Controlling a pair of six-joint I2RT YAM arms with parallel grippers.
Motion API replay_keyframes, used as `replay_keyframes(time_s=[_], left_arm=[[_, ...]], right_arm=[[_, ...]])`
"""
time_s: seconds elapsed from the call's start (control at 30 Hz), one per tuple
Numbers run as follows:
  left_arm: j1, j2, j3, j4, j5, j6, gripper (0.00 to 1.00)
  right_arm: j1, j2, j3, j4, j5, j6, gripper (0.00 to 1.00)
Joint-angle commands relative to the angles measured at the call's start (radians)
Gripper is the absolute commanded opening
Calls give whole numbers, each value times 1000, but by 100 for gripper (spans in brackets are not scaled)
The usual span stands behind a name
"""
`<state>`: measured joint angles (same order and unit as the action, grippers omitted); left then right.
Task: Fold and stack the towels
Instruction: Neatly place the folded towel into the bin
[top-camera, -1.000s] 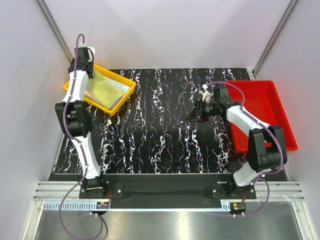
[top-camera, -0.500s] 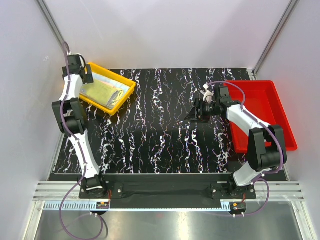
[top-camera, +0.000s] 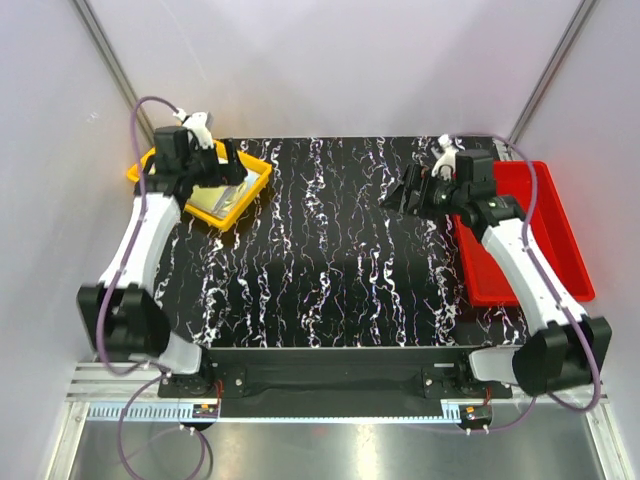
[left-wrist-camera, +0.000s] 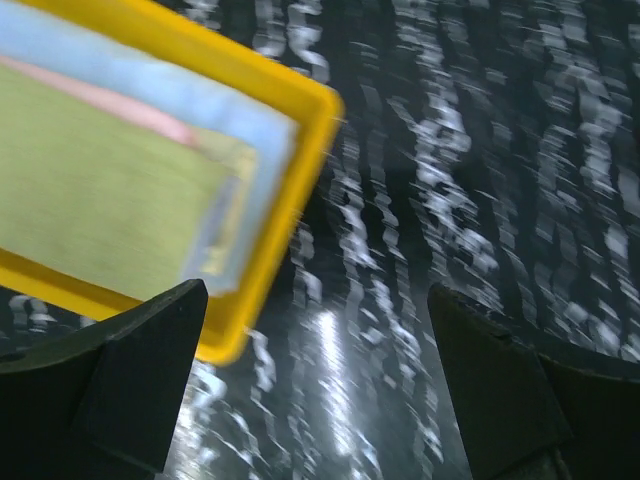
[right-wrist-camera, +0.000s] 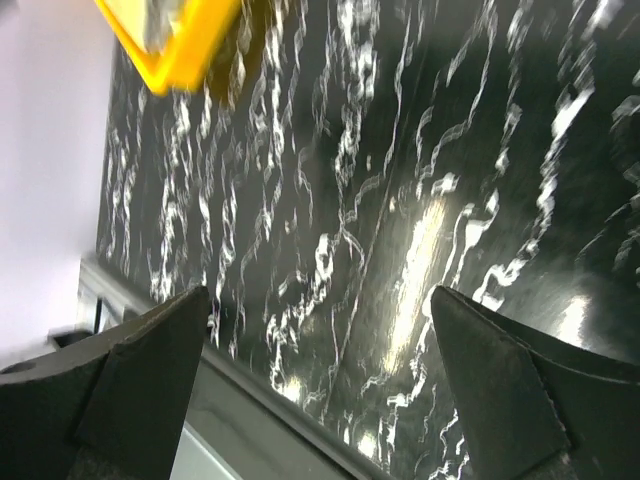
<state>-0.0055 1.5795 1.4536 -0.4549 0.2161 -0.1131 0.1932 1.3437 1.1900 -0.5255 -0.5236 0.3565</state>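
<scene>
Both arm bases sit at the near edge of the black, white-veined table, and each arm reaches away from them toward the far side. The right arm crosses above the left rim of the red tray, which lies along the table's right side. Just left of that tray, toward the far edge, the right end effector hangs over bare table surface. It is released, its jaws spread wide with nothing between them.

Farther back on the left, the left end effector hovers above the right corner of the yellow tray, partly over the tray and partly over the table beside it. It too is released, jaws wide apart and gripping nothing. The towels lie inside the yellow tray as a flat folded stack, a yellow-green one on top with a pink edge and a light blue layer showing beneath it. The left wrist view is blurred, so finer folds cannot be made out
</scene>
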Motion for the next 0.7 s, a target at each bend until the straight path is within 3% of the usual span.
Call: replay_keyframes(time_s=[0.0, 0.13, 0.33, 0.53, 0.67], left_arm=[[-34, -186, -130, 61, 247, -68, 99], [-157, -375, -271, 74, 441, -120, 99], [-246, -572, -493, 219, 416, -237, 99], [-248, -622, -498, 239, 376, -223, 99], [-249, -605, -451, 236, 425, -255, 99]], right_arm=[[-5, -101, 82, -60, 164, 33, 100], [-5, -208, 68, -70, 194, 56, 100], [-2, -296, 37, -68, 221, 47, 100], [-5, -314, 34, -62, 258, 35, 100], [-5, -305, 17, -27, 223, 62, 100]])
